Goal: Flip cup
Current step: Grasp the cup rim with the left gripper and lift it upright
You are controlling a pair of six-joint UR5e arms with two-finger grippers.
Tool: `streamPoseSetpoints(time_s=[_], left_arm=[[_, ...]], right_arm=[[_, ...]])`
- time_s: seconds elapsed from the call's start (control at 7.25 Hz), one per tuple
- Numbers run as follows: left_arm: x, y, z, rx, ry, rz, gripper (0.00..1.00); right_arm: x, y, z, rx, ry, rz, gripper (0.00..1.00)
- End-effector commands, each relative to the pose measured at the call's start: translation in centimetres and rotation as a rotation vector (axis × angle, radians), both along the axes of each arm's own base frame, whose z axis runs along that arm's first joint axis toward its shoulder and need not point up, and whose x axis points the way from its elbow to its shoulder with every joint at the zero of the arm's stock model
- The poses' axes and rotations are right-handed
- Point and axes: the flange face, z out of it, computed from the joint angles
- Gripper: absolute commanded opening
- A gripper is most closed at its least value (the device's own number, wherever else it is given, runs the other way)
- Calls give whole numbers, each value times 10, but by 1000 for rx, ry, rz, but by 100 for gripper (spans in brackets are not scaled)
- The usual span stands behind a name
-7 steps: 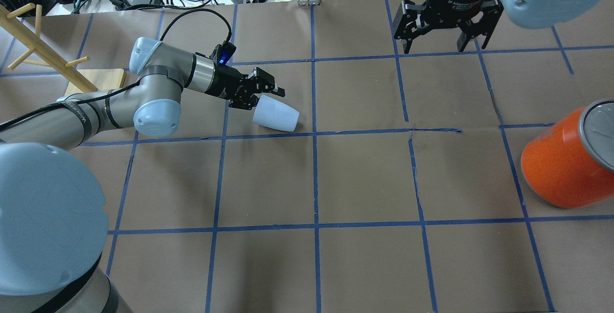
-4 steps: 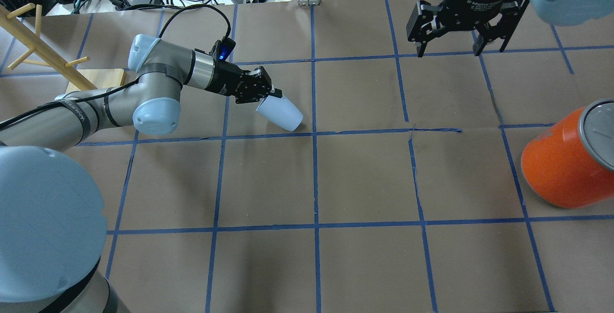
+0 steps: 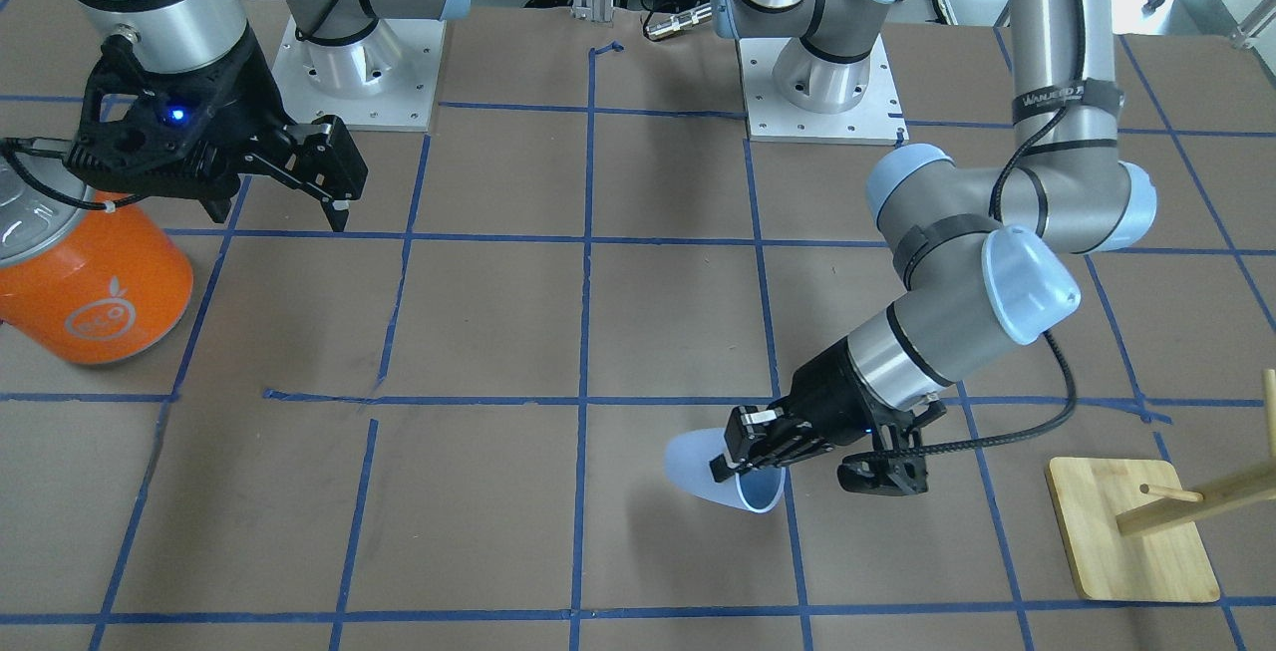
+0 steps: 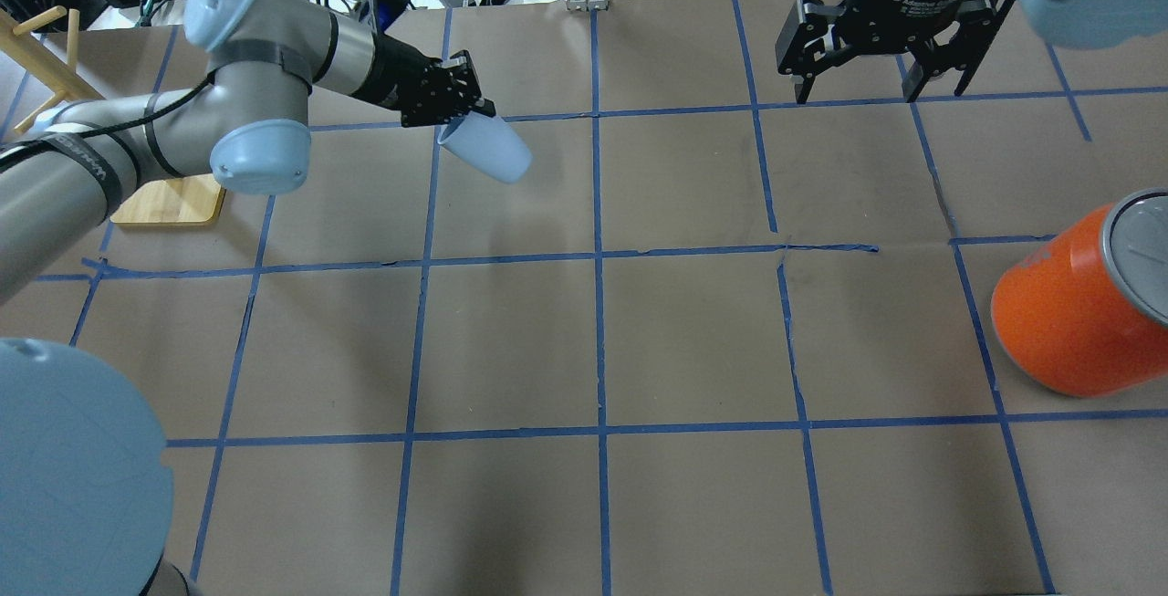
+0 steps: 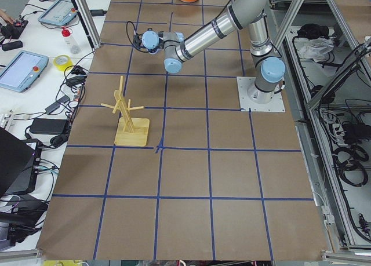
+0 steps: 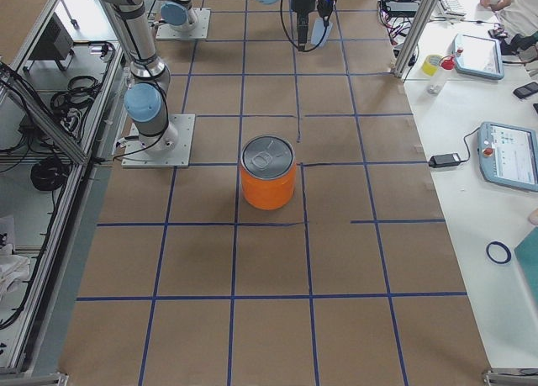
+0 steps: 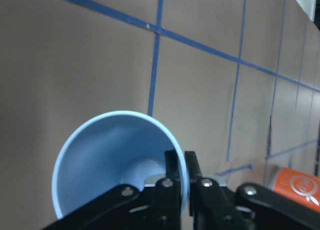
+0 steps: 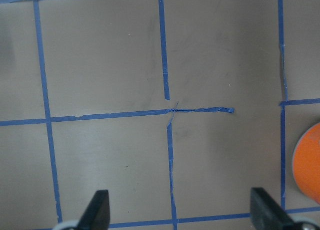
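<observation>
The cup (image 4: 488, 149) is a small pale blue-white tumbler. My left gripper (image 4: 465, 112) is shut on its rim and holds it off the table, tilted, with the base pointing down and to the right. In the front view the cup (image 3: 698, 472) hangs from the gripper (image 3: 743, 457) above its own shadow. The left wrist view looks into the open mouth of the cup (image 7: 110, 155), with one finger inside the rim and one outside. My right gripper (image 4: 881, 89) is open and empty at the far right, well away from the cup.
A large orange can (image 4: 1077, 313) with a silver top stands at the right edge. It also shows in the front view (image 3: 90, 292). A wooden peg rack on a board (image 4: 178, 199) stands at the far left behind my left arm. Cables lie beyond the table's far edge.
My left gripper has closed on the cup's rim, lifted the cup from lying on the table, and carried it up and toward the far side. The right gripper shifted slightly right.
</observation>
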Motion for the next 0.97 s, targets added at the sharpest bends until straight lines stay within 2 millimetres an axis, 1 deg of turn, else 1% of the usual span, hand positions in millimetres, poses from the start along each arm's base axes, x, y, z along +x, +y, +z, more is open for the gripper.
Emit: streamPoseSetpoints(time_s=[0.0,0.14,0.28,0.41,0.55,0.83], left_arm=[[38,-16,26,-110,-433,-38,0],[49,-19,4,-143,-580,-118,0],[53,-13,-17,-171,-654,-224,0],[59,-3,-40,-149,-714,-210,0],[61,1,-43,-172,-741,-195,0],[61,1,-47,-162,-740,-188,0]], right_arm=[[0,1,1,-3,1,-2,100],[0,0,1,-5,2,-4,100],[0,0,1,-4,3,4,100],[0,0,1,-4,3,5,100],[0,0,1,-4,4,5,100],[0,1,-1,-1,5,8,100]])
